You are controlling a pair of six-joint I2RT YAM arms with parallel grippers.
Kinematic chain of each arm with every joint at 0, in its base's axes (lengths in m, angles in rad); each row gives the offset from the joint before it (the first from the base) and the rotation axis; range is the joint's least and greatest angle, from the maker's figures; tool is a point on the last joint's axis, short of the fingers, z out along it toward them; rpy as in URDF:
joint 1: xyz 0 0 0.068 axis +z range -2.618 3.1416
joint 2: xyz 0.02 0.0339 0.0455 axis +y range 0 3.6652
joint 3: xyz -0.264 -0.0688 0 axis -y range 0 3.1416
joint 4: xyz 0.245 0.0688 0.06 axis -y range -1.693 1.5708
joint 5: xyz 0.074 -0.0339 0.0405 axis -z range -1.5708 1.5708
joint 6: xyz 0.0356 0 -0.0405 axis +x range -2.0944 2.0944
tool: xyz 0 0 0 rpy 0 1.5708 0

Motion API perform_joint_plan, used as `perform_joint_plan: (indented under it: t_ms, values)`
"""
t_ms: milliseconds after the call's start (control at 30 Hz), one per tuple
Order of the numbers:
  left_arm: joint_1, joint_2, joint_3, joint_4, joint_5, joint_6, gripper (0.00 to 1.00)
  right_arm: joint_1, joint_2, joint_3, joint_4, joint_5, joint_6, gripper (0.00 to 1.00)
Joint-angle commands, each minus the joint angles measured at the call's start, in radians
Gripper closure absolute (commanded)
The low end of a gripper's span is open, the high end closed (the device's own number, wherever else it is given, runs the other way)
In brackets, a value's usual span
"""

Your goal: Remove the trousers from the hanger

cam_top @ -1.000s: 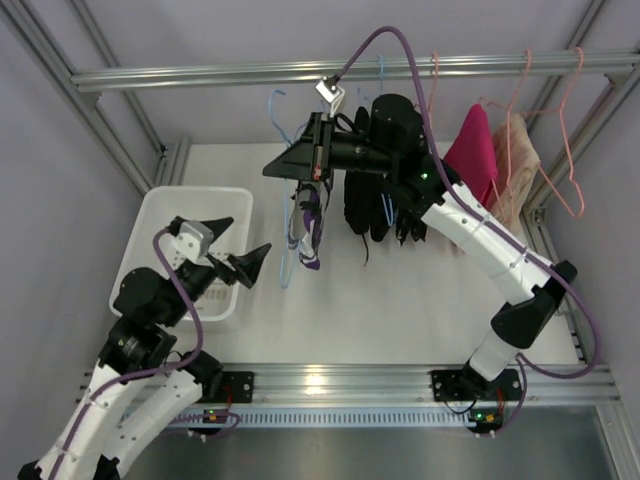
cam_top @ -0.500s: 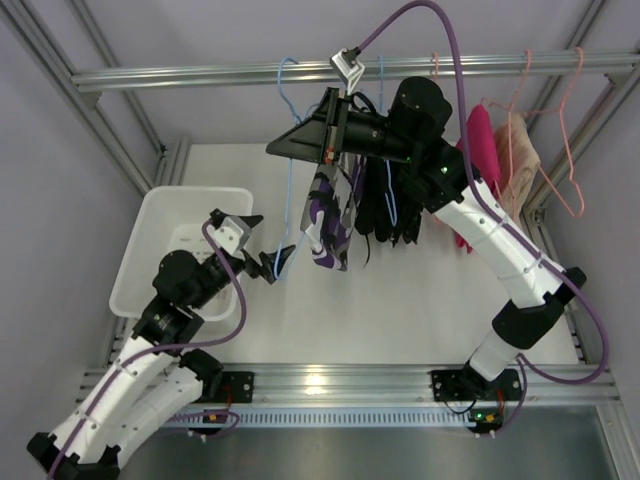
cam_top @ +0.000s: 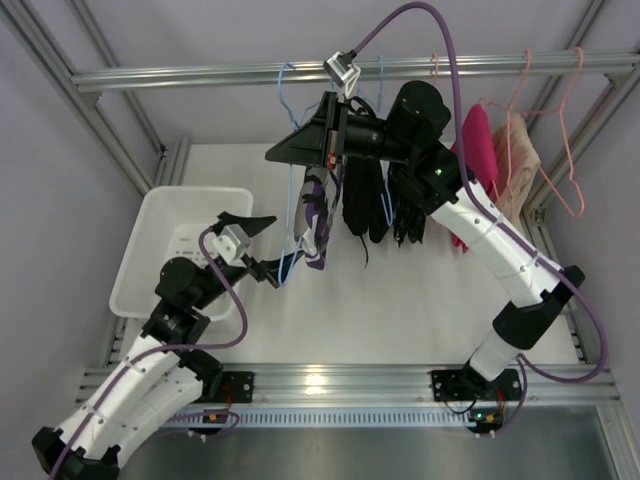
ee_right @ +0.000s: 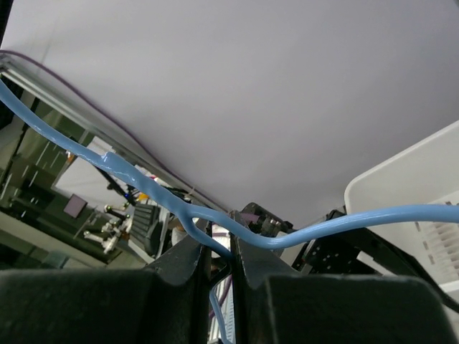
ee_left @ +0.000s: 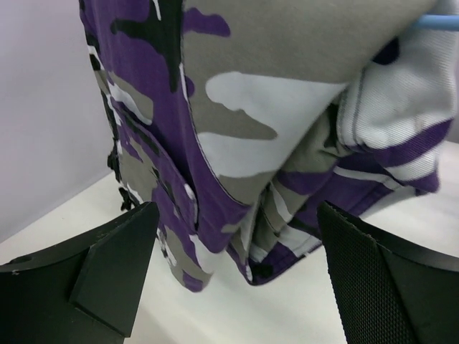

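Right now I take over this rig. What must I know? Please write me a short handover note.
The left gripper is open, with one finger on each side of the lower end of the camouflage trousers. It has not closed on them.
The right gripper is shut on the wire of the blue hanger that carries those trousers, up near the rail.
The black trousers hang on a hanger just to the right of them.
Done: no trousers are off a hanger yet.
Left: probably close the left gripper on the camouflage trousers and pull them off, then do the black trousers.
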State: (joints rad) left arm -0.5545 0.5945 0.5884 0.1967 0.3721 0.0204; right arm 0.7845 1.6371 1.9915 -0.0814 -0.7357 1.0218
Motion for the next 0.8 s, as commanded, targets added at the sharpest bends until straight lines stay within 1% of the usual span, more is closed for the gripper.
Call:
perform_joint_plan:
  t_ms: [0, 100, 233, 367, 400, 500, 633, 767]
  values:
    - [0.001, 0.037, -0.019, 0.179, -0.050, 0.012, 0.04, -0.016, -0.062, 0.044, 0.324, -0.053, -0.023, 1.00]
    - [0.001, 0.085, -0.019, 0.260, -0.061, 0.009, 0.05, -0.014, -0.049, 0.062, 0.330, -0.054, -0.005, 1.00]
    - [-0.001, 0.166, -0.004, 0.339, -0.117, 0.000, 0.07, -0.011, -0.042, 0.070, 0.336, -0.065, 0.004, 1.00]
    - [-0.001, 0.209, 0.004, 0.421, -0.119, -0.017, 0.09, -0.008, -0.048, 0.046, 0.342, -0.074, 0.014, 1.00]
    - [-0.001, 0.215, 0.005, 0.456, -0.114, -0.052, 0.09, -0.010, -0.051, 0.040, 0.345, -0.073, 0.018, 1.00]
    - [-0.001, 0.229, 0.014, 0.486, -0.061, -0.111, 0.08, -0.010, -0.049, 0.021, 0.358, -0.074, 0.027, 1.00]
    - [-0.016, 0.232, 0.039, 0.501, -0.021, -0.174, 0.04, -0.008, -0.034, 0.021, 0.370, -0.076, 0.031, 1.00]
    - [-0.047, 0.251, 0.057, 0.524, -0.053, -0.178, 0.02, 0.001, -0.022, 0.033, 0.376, -0.074, 0.040, 1.00]
